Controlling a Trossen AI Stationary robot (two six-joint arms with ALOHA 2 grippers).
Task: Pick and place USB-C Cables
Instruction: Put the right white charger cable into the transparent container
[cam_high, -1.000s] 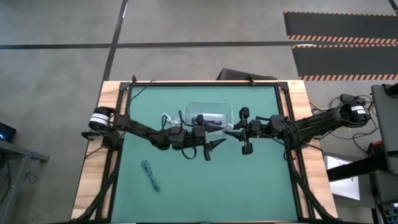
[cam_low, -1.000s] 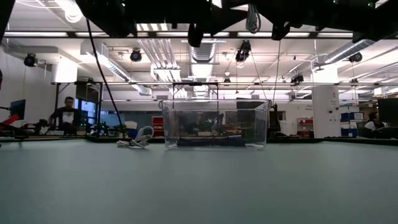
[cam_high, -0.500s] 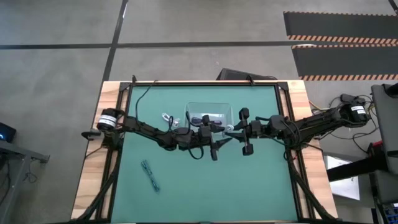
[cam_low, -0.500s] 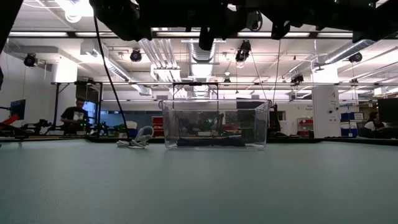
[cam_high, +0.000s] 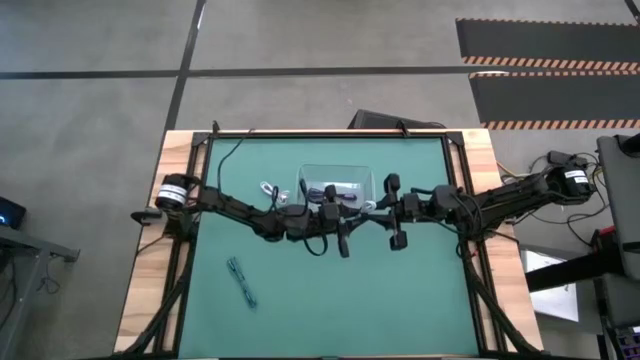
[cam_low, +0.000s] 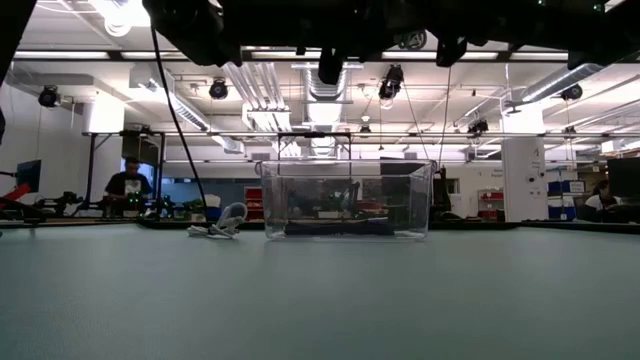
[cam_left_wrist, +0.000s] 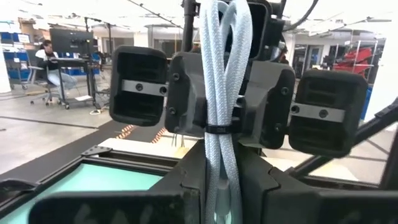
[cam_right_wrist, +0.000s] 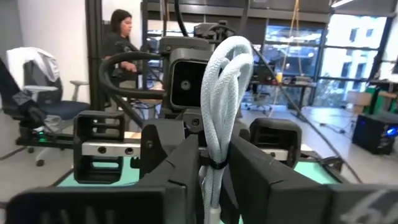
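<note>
A white USB-C cable bundle (cam_left_wrist: 221, 74), folded and bound by a thin black tie, hangs high over the table's middle, between my two grippers. They meet tip to tip. My left gripper (cam_left_wrist: 219, 183) comes from the table's left and my right gripper (cam_right_wrist: 214, 180) from its right, each shut on the bundle. A clear box (cam_high: 337, 183) at the far middle holds dark cables. Another white cable (cam_high: 268, 190) lies left of the box. A teal-grey cable (cam_high: 241, 281) lies on the mat near the left front. My left gripper pinches the white bundle between its two fingers, close beside the black tie (cam_left_wrist: 219, 149). The fingers lie level, coming from the table's left, across the bundle. The bundle is lifted clear of the table. My right gripper has the same bundle between its two fingers, right at the black tie (cam_right_wrist: 215, 171). Its fingers come level from the table's right, across the strands. The looped end (cam_right_wrist: 229, 56) stands free beyond the fingers.
The clear box (cam_low: 347, 200) stands on the mat just beyond the grippers, with the loose white cable (cam_low: 225, 222) to its left. Green mat (cam_high: 400, 290) lies bare toward the near edge. People sit at desks in the room behind.
My left gripper has moved toward the table's right, up to my right gripper, and its spread fingers have shut about the white bundle held there. My right arm has kept its place.
</note>
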